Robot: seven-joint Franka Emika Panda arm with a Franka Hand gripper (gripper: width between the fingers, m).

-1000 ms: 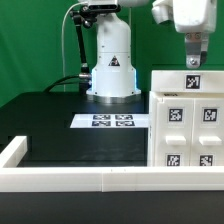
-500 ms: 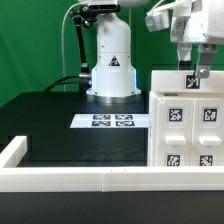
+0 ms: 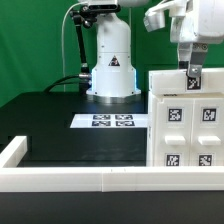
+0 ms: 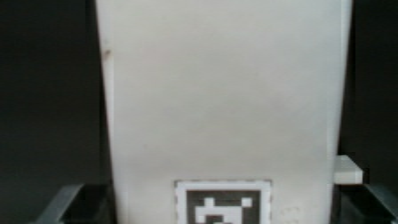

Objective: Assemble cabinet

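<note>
Looking toward two o'clock, we see the gripper (image 3: 193, 72) at the cabinet (image 3: 187, 118) top; it is still partly open.

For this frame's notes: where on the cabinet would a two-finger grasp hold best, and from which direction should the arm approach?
Probably from above, gripping across the narrow top edge of the cabinet. It stands upright on the table, its broad tagged front too wide for two fingers, while the wrist view shows a long slim white face running straight between the fingers. The gripper already hangs at that top edge; whether it has closed on it is unclear.
</note>
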